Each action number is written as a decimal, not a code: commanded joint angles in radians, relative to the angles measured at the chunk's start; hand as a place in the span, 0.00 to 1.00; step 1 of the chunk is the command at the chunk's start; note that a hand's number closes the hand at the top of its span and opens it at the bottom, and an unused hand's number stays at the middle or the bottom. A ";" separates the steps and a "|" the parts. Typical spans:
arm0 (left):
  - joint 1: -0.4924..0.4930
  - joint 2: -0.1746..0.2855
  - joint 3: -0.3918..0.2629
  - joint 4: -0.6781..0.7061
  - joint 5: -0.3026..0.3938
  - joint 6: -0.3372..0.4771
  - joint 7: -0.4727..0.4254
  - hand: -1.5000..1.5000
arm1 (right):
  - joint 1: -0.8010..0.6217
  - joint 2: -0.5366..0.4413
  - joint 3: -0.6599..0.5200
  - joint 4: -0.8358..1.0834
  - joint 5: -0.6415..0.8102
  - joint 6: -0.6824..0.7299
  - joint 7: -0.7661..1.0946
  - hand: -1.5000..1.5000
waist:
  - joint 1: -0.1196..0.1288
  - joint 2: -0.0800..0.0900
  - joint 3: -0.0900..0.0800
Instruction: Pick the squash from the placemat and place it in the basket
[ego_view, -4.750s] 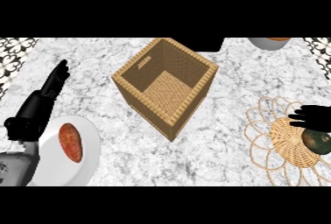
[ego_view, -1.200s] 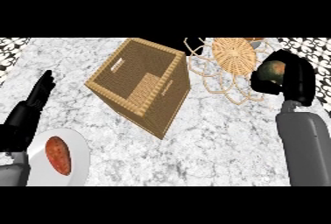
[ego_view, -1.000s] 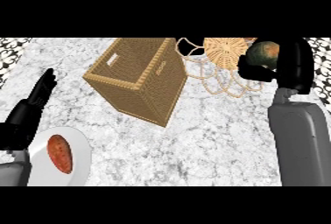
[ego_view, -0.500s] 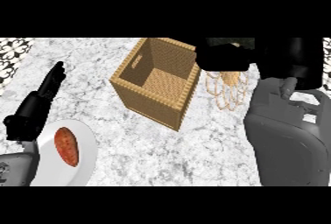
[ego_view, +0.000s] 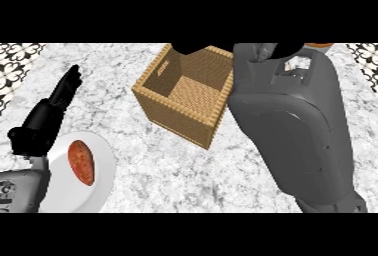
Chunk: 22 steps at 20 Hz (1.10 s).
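Head view: square woven wicker basket (ego_view: 177, 115) sits mid-counter toward the far edge of the grey-white marble counter (ego_view: 170, 170), turned corner-on. What shows of its inside is bare weave.

Right grey forearm (ego_view: 291, 130) runs up the counter's right side, just beside the basket's right wall and covering part of that rim. Right hand (ego_view: 189, 48) shows only as a black patch over the basket's far rim, the rest cut off at the far edge. Can't tell whether it's open or closed.

The squash is out of sight, so I can't tell where it is.

Left hand (ego_view: 52, 110) is resting at the counter's left edge, fingers straight and pressed together, pointing toward the far edge, holding nothing.

White round plate (ego_view: 100, 185) sits at the near left corner, with an oval red-orange food item (ego_view: 81, 162) on it. The plate is well apart from the basket.
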 joint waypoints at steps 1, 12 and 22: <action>-0.019 0.012 0.015 -0.003 0.003 -0.006 0.008 0.50 | -0.070 0.004 -0.035 0.126 -0.049 0.017 0.120 1.00 | 0.001 0.002 0.000; 0.012 0.015 0.022 -0.015 0.000 -0.011 0.012 0.50 | -0.068 0.004 0.089 0.307 -0.027 0.150 0.214 1.00 | -0.012 -0.007 0.001; 0.053 0.014 0.032 -0.050 0.021 -0.039 0.008 0.50 | -0.071 0.004 0.064 0.291 -0.198 0.197 0.202 0.00 | -0.008 -0.005 0.001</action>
